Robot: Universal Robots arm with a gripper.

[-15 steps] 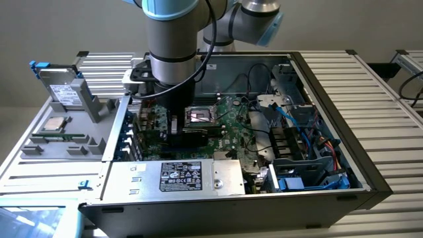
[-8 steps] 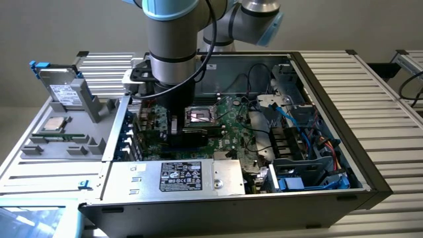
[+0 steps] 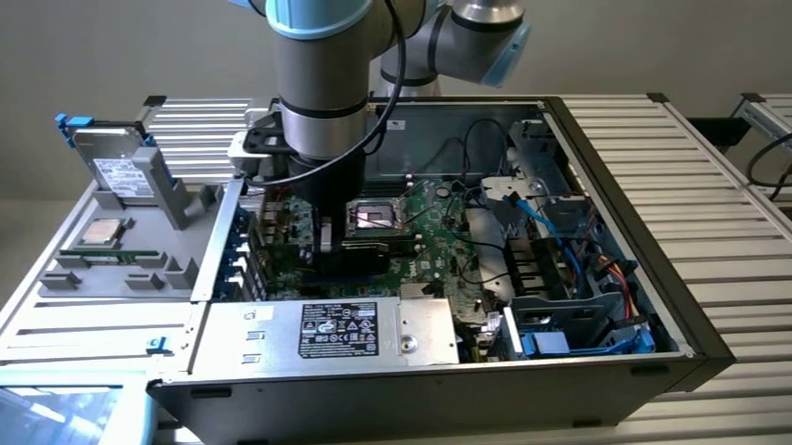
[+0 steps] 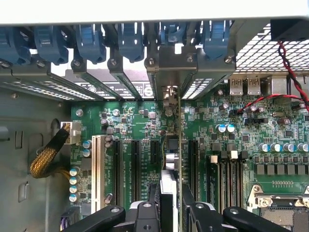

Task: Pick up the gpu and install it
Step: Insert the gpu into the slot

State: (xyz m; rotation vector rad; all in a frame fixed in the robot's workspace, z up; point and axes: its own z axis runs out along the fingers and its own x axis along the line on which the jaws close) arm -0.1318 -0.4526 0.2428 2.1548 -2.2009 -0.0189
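Observation:
My gripper [image 3: 325, 243] reaches down into the open computer case over the large green motherboard [image 3: 433, 218]. It is shut on the gpu [image 4: 179, 145], which the wrist view shows edge-on as a thin green card between the black fingers [image 4: 153, 195]. My gripper [image 4: 170, 199] holds the card upright along the row of black expansion slots [image 4: 136, 169]. The card's silver bracket [image 4: 169, 72] lies against the rear slot openings, among the blue latches [image 4: 128, 41]. Whether the card's edge sits in a slot is hidden.
A grey fixture [image 3: 124, 269] at the exterior view's left holds a silver hard drive [image 3: 121, 171] and a processor [image 3: 99, 234]. A power supply [image 3: 337, 331] lines the case's near side. Blue cables [image 3: 581, 264] and a drive cage [image 3: 569, 320] crowd the right. A braided cable [image 4: 46, 157] lies beside the slots.

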